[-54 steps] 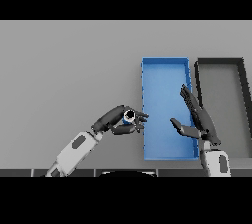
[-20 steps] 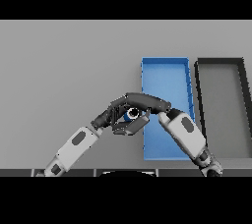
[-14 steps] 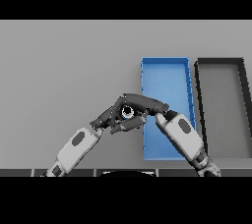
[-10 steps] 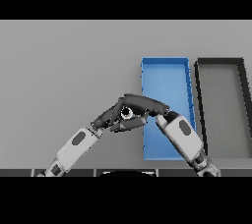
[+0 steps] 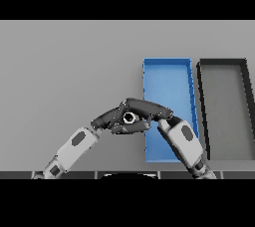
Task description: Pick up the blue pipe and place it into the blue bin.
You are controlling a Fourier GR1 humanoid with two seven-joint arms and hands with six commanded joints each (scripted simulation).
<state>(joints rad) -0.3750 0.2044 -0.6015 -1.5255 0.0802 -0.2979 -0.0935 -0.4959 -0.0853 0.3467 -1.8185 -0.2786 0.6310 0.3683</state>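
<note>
The pipe (image 5: 129, 117) shows as a small ring end between my two hands, just left of the blue bin (image 5: 167, 79) and above the table. My left hand (image 5: 106, 119) comes in from the lower left with its fingers curled round the pipe. My right hand (image 5: 148, 108) reaches left across the blue bin's near end, with its fingers over the top of the pipe and its thumb below it. Most of the pipe's body is hidden by the two hands.
A black bin (image 5: 201, 111) stands right beside the blue bin on its right. The grey table (image 5: 64, 61) stretches to the left and far side.
My right hand has swung left from over the blue bin onto the pipe in my left hand, and its fingers have closed over it. The left hand has hardly moved.
</note>
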